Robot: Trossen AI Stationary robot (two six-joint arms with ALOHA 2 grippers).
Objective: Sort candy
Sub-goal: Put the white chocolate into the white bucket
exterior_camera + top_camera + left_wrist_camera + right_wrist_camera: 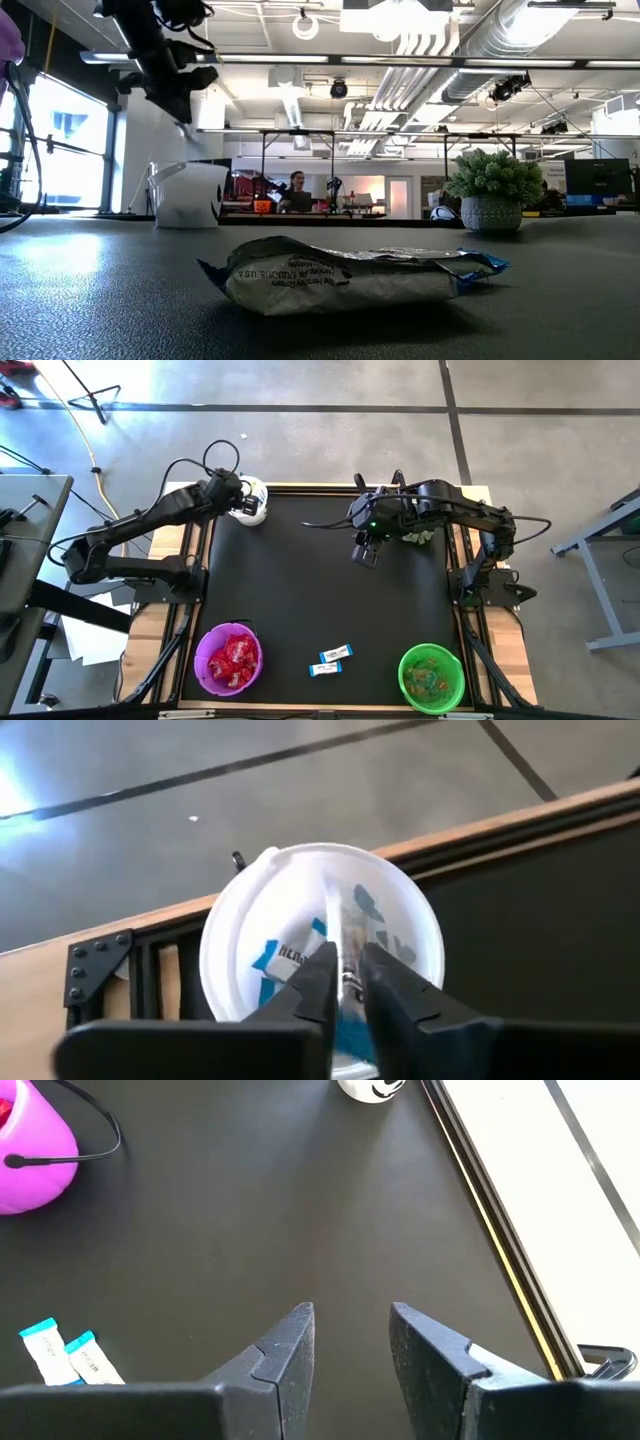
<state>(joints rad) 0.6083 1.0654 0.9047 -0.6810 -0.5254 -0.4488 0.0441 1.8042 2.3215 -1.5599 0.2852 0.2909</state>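
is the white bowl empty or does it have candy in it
Not empty. The left wrist view shows blue-and-white bars inside the white bowl, under the left gripper.

Left gripper point(345, 982) hides part of the blue-and-white bars in the white bowl point(240, 935); can't tell if a bar is pinched btwn the fingers or lies below. Purple bowl point(30, 1155) cut off by right wrist pic's edge. Green bowl point(432, 677): sweets too small to tell apart. Low view: nearest packet point(345, 275) print mostly unreadable; person point(296, 192) far off, tiny.
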